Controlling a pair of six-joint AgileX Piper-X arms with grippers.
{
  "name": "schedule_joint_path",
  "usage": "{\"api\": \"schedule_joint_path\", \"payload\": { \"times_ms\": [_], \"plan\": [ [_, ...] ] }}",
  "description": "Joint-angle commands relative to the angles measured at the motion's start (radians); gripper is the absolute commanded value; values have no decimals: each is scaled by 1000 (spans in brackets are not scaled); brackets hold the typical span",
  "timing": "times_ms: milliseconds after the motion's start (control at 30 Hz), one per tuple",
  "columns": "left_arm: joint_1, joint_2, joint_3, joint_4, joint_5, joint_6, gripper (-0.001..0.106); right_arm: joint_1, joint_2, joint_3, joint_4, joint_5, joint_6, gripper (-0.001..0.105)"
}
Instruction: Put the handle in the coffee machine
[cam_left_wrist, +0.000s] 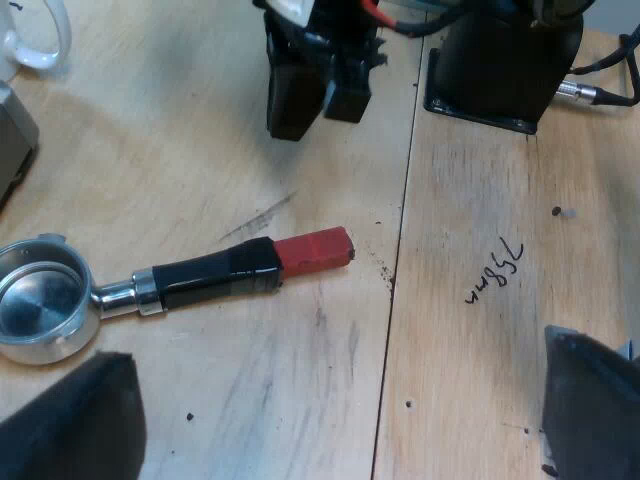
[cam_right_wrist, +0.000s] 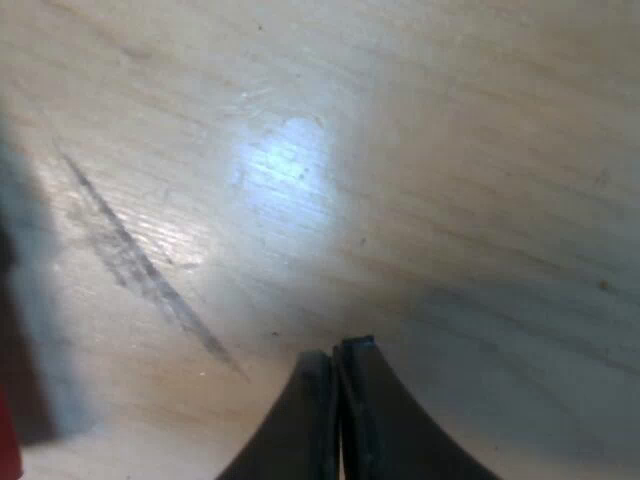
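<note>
Metal holder (cam_left_wrist: 150, 290) lies loose on the wooden tabletop (cam_left_wrist: 200, 150), bowl open side up, dark handle ending in the red end (cam_left_wrist: 315, 250).

Left tool (cam_left_wrist: 330, 430): fingers (cam_left_wrist: 70, 420) spread wide, nothing between them. It is above the tabletop, with the holder's bowl near one finger.

Right tool (cam_right_wrist: 338, 360): fingers pressed together, gripping nothing. It sits low over bare wood by a dark streak (cam_right_wrist: 140, 270), beyond the red end and apart from it.

Around: white mug (cam_left_wrist: 35, 35) well beyond the bowl; black arm base (cam_left_wrist: 500, 60) across the board seam (cam_left_wrist: 400, 250); pen scrawl (cam_left_wrist: 495, 270) near the seam. Nothing lies on the holder.
</note>
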Motion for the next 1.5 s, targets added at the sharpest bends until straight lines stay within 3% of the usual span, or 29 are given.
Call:
{"api": "schedule_joint_path", "payload": {
  "times_ms": [33,167,633,1000,1333,1500],
  "plan": [
    [-3,-2,-6,-7,4,-1,82,2,47,2,-21,-10,13,0],
    [-3,-2,-6,-7,4,-1,82,2,83,2,-62,-13,56,0],
    [-3,-2,-6,0,4,-1,82,2,137,2,-60,-48,57,0],
    [-3,-2,-6,0,4,-1,82,52,139,2,-65,-74,125,0],
    [-3,-2,-6,0,4,-1,82,181,139,2,-120,-47,296,0],
    [-3,-2,-6,0,4,-1,82,200,139,2,-145,-49,337,0]
  ]
}}
